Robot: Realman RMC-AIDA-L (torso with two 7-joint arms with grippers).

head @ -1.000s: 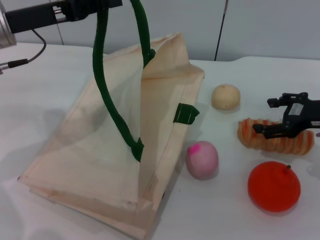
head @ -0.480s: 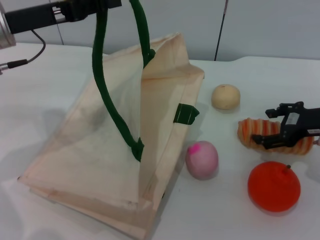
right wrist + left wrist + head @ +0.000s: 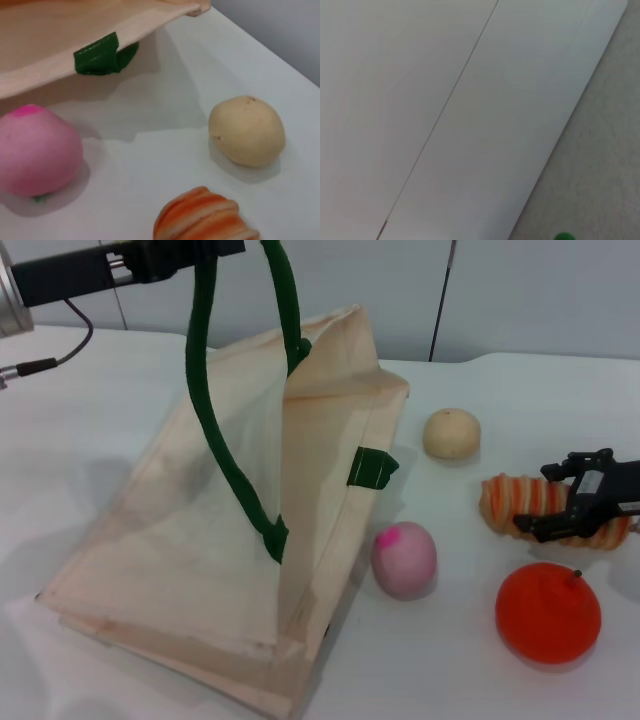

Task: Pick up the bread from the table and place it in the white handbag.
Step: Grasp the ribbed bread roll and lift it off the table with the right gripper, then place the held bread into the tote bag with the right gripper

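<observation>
White handbag: the large cream fabric tote with thick dark green loop handles [image 3: 240,510] lies slanted on the white smooth table [image 3: 90,420], its mouth lifted open toward the right. One green handle is drawn up to the top edge of the head view.
Inside the bag: the interior that shows is bare fabric; the deeper part is hidden by the raised panel.
Left gripper: the black left gripper [image 3: 185,252] is at the top of the head view, up at the raised green handle; whether its fingers are clamped on the handle cannot be told. Its wrist view shows only pale wall panels and a speck of green at the edge.
Bread: the elongated ridged loaf with orange and cream stripes [image 3: 520,502] lies on the table, well right of the bag, outside it. In the right wrist view its near end [image 3: 205,220] shows at the frame's edge.
Right gripper: the black right gripper [image 3: 568,498] sits low over the loaf, fingers spread wide with one on each side of it; full contact cannot be told.
Nearby: a small round plain beige bun [image 3: 451,433] lies beyond the loaf, a pink-topped ball [image 3: 404,559] sits just beside the bag's edge, and a round orange-red fruit with a stem [image 3: 548,612] lies near the loaf.
</observation>
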